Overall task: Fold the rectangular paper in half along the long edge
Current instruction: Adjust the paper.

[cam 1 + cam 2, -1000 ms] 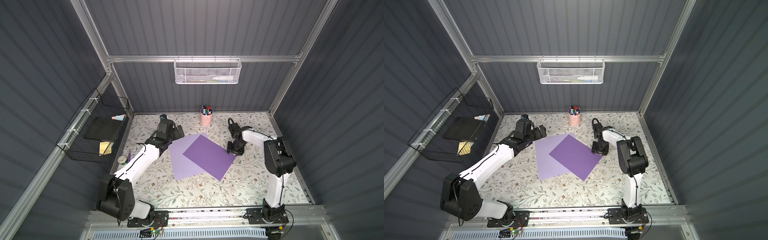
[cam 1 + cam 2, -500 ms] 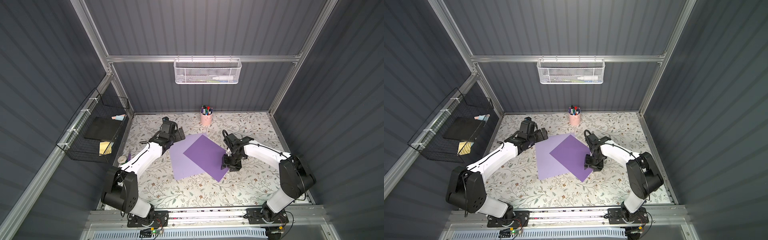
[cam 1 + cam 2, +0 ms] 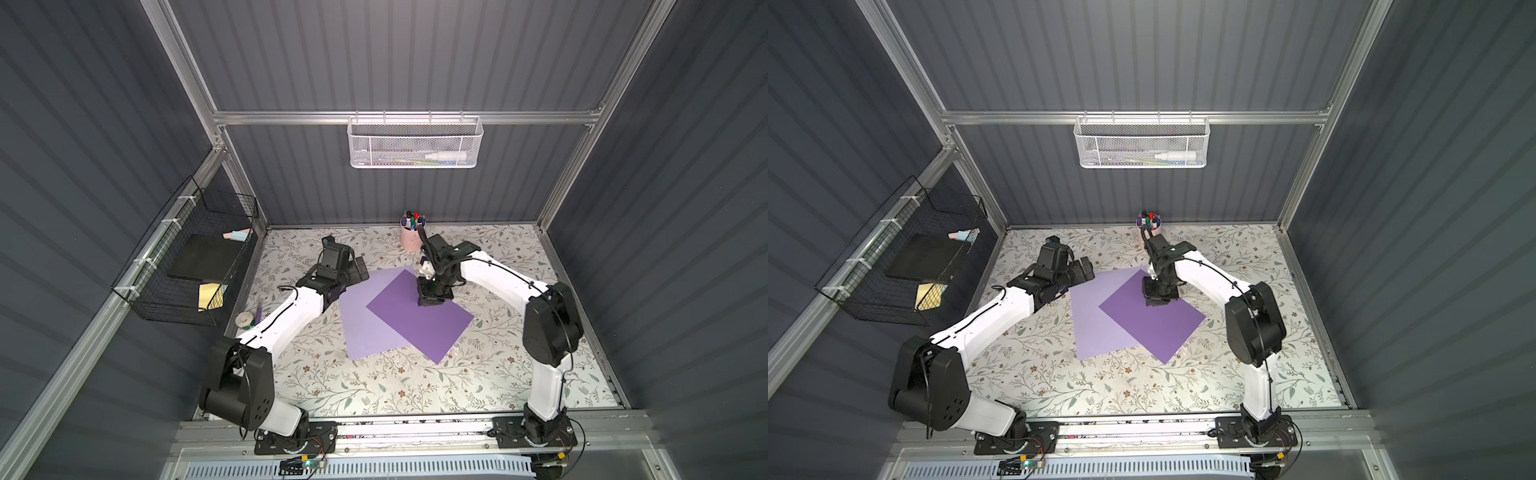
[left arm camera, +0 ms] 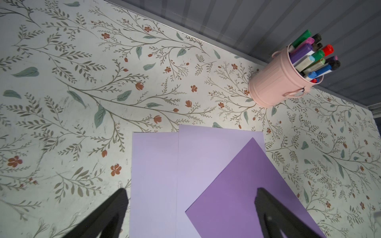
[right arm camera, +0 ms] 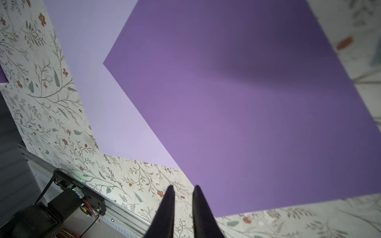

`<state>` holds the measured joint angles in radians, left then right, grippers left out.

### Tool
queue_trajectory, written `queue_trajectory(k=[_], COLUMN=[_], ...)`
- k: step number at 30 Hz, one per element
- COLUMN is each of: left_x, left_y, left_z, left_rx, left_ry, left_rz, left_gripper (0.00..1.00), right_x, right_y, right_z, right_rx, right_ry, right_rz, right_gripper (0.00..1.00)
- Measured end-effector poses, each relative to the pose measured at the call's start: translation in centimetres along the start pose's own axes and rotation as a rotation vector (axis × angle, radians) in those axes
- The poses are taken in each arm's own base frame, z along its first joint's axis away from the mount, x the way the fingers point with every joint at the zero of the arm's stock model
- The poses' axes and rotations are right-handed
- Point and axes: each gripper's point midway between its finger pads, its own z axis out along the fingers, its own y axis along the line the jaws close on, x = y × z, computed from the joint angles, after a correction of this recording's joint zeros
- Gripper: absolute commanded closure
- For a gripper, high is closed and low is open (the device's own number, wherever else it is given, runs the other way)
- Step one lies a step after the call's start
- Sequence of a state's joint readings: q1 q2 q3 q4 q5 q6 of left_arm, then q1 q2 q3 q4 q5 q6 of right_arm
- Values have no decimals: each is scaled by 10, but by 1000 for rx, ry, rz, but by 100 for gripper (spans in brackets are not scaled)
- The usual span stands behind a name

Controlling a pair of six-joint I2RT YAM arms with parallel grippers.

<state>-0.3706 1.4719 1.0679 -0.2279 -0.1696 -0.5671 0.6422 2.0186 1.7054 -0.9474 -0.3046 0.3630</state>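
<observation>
A light lavender rectangular paper (image 3: 365, 328) (image 3: 1092, 328) lies flat on the floral table. A darker purple sheet (image 3: 419, 320) (image 3: 1152, 322) lies diagonally over its right part. In the left wrist view the lavender paper (image 4: 154, 175) shows a straight line down it and a stepped far edge. My left gripper (image 3: 358, 269) (image 4: 190, 190) hovers wide open at the lavender paper's far left corner, holding nothing. My right gripper (image 3: 430, 302) (image 5: 183, 186) points down over the purple sheet's (image 5: 237, 103) far corner. Its fingers stand a narrow gap apart with nothing between them.
A pink cup of markers (image 3: 410, 237) (image 4: 276, 82) stands at the back wall, just behind the right wrist. A tape roll (image 3: 245, 319) and a purple pen (image 3: 258, 312) lie at the left edge. A black wire basket (image 3: 195, 266) hangs left, a white one (image 3: 413, 143) on the back wall.
My right arm has swung from the purple sheet's right edge to over its far corner, and its jaws have narrowed. My left gripper shifted slightly and stays wide open.
</observation>
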Motion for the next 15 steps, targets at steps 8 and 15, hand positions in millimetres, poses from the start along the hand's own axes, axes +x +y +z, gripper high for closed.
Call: queue_trajectory(k=[8,15], left_x=[3,0], left_y=[15,18], left_z=[-6,-10], left_rx=[-64,-79], left_ry=[-13,-28], left_rz=[-43,-58], left_gripper=[1,1], right_x=[-39,-49], right_y=[9,-17], right_z=[41,75], right_rx=[52,133], right_ry=[10,41], right_rz=[-97,-86], right_gripper=[98,100])
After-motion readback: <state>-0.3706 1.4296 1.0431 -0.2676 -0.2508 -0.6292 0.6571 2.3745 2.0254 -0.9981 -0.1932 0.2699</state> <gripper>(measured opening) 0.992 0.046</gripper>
